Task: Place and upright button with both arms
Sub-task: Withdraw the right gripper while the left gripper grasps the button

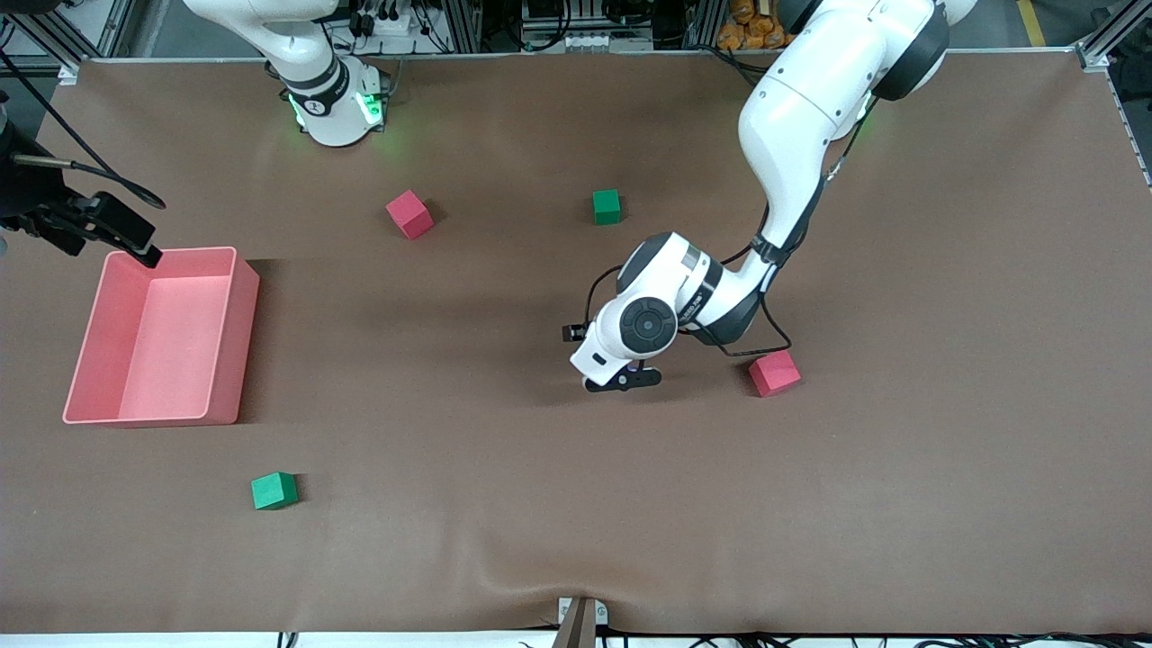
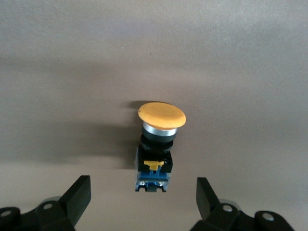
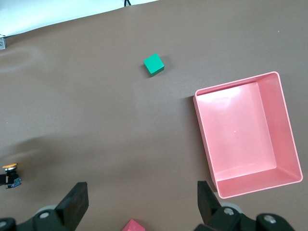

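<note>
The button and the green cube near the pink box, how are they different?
The button is round with an orange cap on a black body; the green cube is boxy and one color. The button sits under the open left gripper; the green cube sits alone, with no gripper near. Both rest on the brown table.

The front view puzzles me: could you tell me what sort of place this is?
Probably a robotics lab: two arms, the left arm reaching out, share a brown table set with coloured cubes, a pink bin and a button.
</note>
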Controlling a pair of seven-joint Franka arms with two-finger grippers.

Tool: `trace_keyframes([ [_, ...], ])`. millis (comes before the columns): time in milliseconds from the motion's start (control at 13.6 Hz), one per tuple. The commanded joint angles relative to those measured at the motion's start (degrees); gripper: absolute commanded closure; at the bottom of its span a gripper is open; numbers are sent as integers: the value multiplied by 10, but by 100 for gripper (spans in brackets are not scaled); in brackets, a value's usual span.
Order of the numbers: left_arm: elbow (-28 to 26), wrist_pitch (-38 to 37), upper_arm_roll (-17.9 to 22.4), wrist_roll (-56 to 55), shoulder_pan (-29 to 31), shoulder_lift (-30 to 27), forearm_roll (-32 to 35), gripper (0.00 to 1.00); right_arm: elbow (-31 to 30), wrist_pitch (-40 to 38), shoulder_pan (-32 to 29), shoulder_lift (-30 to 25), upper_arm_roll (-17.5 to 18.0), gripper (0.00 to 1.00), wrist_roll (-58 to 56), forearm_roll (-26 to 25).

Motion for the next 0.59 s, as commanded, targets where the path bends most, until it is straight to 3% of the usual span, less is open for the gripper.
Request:
trace_keyframes([
  [0, 24, 1, 2, 8, -5, 17, -12, 10, 20, -10, -10, 11, 8, 0, -2, -6],
  [295, 25, 5, 2, 13, -4, 25, -13, 20, 20, -11, -11, 11, 9, 0, -35, -7],
  [517, 25, 6, 2, 15, -5, 26, -19, 22, 22, -11, -10, 12, 9, 0, -34, -3],
])
